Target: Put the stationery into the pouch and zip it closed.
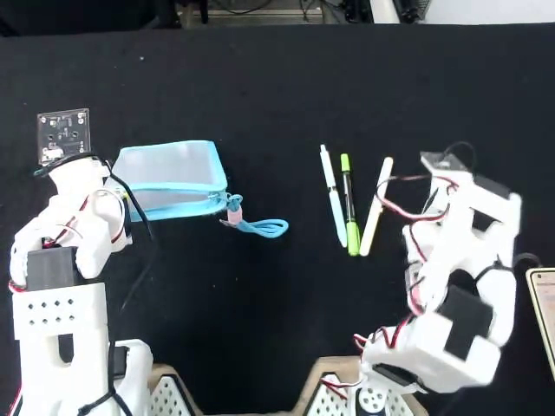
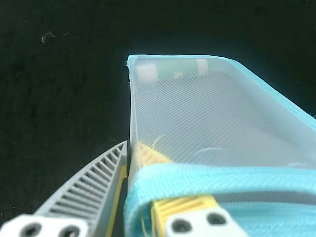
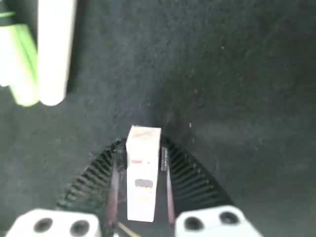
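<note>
We grip the pouch in one claw and a small white block in the other.

Closest to us, our right gripper [image 3: 142,143] is narrowed onto the small white block [image 3: 143,180], which sits between its two ribbed fingers over the black table [image 1: 260,87]. Our left gripper [image 2: 131,148] is pinched on one end of the pouch [image 1: 169,178], with one grey finger outside the mesh wall and the yellow-padded finger showing through it by the teal zip band. Farther out, the pouch is held up over the table's left half, and its blue cord [image 1: 260,228] trails toward the middle. Well apart from it, three pens lie side by side near the right arm: a white-and-blue pen [image 1: 333,199], a green pen [image 1: 349,204] and a cream pen [image 1: 375,208]. On the left arm sits a square circuit board.
</note>
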Tool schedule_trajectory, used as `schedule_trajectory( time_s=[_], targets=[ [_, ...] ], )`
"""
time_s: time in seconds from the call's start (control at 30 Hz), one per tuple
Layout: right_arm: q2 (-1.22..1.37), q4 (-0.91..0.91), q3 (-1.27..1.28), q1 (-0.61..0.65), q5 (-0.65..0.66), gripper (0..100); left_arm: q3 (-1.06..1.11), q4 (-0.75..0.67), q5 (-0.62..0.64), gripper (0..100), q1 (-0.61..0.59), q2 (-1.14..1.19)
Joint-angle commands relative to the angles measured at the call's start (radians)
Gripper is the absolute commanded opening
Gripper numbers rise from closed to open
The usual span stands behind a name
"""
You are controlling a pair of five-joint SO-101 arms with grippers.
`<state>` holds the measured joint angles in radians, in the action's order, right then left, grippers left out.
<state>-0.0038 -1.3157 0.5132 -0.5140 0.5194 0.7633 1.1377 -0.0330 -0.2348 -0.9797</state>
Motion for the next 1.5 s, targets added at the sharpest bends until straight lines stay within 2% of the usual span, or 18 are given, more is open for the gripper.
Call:
schedule_trajectory(
  time_s=[0.0,0.27,0.43,0.57,0.73,0.9,1.07,1.23,1.47],
  targets=[
    [-0.14,-0.114,-0.114,0.029,0.002,1.0,-0.004,-0.02,0.009,3,-0.013,0.0],
    [-0.412,-0.199,-0.131,0.204,-0.021,1.0,-0.004,-0.02,0.009,3,-0.013,0.0],
    [-0.613,-0.195,-0.133,0.402,-0.215,1.1,-0.004,-0.02,0.011,3,-0.013,0.0],
    [-0.762,-0.146,-0.131,0.621,-0.376,1.1,-0.004,-0.018,0.011,3,-0.013,0.0],
    [-0.877,0.003,-0.125,0.878,-0.508,1.1,-0.002,-0.017,0.011,3,-0.013,0.0],
    [-0.901,0.129,-0.124,1.068,-0.591,1.1,-0.002,-0.014,0.011,3,-0.013,0.0],
    [-0.905,0.298,-0.067,1.172,-0.605,1.1,-0.001,-0.012,0.012,3,-0.007,0.0],
    [-0.906,0.549,0.099,1.274,-0.598,1.1,0.019,-0.018,0.012,3,-0.005,0.0],
    [-0.906,0.853,0.294,1.286,-0.598,1.1,0.025,-0.015,0.012,3,-0.013,0.0]
  ],
)
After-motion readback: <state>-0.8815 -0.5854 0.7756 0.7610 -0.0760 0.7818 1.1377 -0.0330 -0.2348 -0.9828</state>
